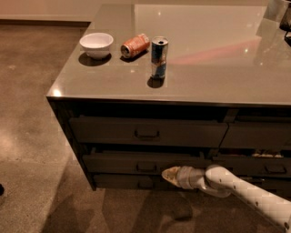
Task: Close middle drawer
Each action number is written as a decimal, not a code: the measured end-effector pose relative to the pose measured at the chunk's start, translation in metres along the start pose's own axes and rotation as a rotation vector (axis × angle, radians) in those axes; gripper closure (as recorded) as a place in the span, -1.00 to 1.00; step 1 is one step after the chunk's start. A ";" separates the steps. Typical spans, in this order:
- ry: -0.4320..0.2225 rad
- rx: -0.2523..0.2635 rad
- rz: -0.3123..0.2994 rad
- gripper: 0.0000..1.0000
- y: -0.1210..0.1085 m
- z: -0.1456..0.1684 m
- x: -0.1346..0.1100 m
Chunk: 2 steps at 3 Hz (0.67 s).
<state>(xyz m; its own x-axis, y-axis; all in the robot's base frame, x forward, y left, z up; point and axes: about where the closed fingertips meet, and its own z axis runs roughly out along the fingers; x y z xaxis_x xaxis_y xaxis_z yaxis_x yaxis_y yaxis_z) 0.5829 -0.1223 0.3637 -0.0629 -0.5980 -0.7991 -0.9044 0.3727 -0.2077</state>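
The floor [32, 91] is seen as bare brown ground left of and in front of the cabinet [61, 118], and open room is left there. The cabinet is cut off at the right edge, so its far side is not seen. The grey tabletop [213, 68] is glossy with glare, and pale things at its far right corner [278, 9] are cropped and cannot be made out. Its near edge overhangs the drawers and shadows them.

Below it, the top drawer [109, 132] is shown shut, with narrower drawer fronts [254, 135] to its right. The middle drawer [113, 163] is found just beneath, its front nearly level with the others. A thin dark slit is seen above it, and whether it sits fully flush cannot be told. The bottom drawer [118, 182] is largely lost in shadow.

The white arm [245, 193] is brought in from the lower right corner, where it is cut off, and part of the lower fronts is hidden behind it. The gripper [169, 173] is placed at the lower edge of the middle drawer's front, just right of its pull [146, 167]. The fingers are drawn together into one tapered tip with nothing held. Contact with the front cannot be confirmed.

On the tabletop, a white bowl [96, 44] is set near the left edge, an orange can [135, 45] is laid on its side just beside it, and a blue can [159, 57] is stood upright nearer the front edge.
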 end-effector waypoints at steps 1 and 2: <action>-0.006 0.009 -0.005 1.00 -0.017 0.008 0.003; -0.001 0.021 -0.001 1.00 -0.031 0.013 0.012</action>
<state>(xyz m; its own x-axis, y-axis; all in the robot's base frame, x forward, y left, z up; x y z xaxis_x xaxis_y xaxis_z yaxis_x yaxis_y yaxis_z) 0.6153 -0.1322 0.3531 -0.0615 -0.5977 -0.7993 -0.8953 0.3870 -0.2205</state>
